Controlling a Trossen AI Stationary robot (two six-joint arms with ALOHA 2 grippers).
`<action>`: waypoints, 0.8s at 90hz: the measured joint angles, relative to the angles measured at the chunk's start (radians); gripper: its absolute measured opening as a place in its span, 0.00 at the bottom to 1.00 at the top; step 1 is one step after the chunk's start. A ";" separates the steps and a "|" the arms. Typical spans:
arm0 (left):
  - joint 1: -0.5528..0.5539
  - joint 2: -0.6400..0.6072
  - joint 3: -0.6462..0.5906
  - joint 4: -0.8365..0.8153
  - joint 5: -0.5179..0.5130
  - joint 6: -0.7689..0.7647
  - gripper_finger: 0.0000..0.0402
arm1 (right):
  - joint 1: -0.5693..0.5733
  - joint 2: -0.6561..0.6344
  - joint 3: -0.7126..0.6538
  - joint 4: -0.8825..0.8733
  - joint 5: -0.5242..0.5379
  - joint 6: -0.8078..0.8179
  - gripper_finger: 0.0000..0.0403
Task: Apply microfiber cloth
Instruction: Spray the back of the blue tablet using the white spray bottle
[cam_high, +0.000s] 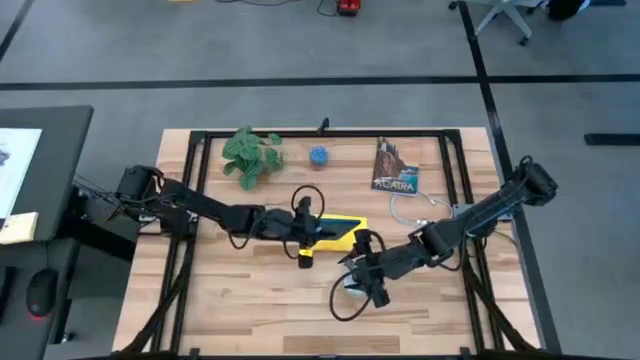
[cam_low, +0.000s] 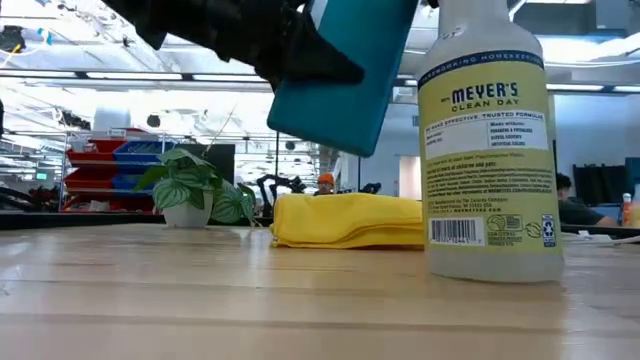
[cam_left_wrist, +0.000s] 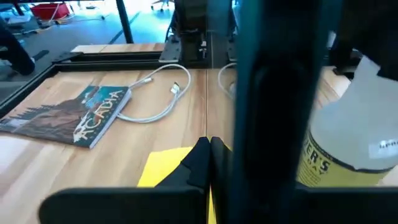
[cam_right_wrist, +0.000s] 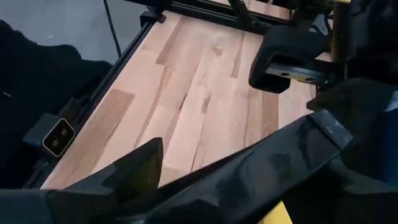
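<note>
- Held up off the tabletop by the left pincer: a teal-backed tablet, tilted in the air. Looks closed on the tablet's edge, to judge from the low view and the dark slab filling the left wrist view.
- Probably lifted like that to bring the screen within reach for wiping, and to keep it off the wood.
- Lying on the tabletop near the middle, almost directly beneath the raised tablet: the microfiber cloth, bright yellow, bunched into loose folds. Held by neither pincer.
- Standing upright just beside the cloth, on the right arm's side: 1 clear spray bottle, label facing the low camera. Presumably set there to stay close at hand.
- Hovering low over the bottle: the right pincer. Cannot tell how far open, nor whether gripping the bottle's top.
- Toward the far edge, well apart from the work: a small plant, a book and a white cable.
- Judged stage: cloth not yet picked up, so wiping not begun. Next need is likely a pinch on a cloth fold without dragging it into the bottle.
</note>
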 joint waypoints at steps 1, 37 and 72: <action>0.000 0.000 0.001 -0.001 -0.002 -0.001 0.03 | -0.001 0.000 0.000 0.000 0.002 0.003 0.67; 0.001 -0.038 -0.004 -0.012 -0.024 -0.243 0.03 | -0.006 0.000 0.000 -0.006 0.130 0.087 0.67; -0.004 -0.154 -0.081 0.026 -0.003 -0.311 0.03 | -0.002 0.000 0.000 -0.006 0.209 0.135 0.67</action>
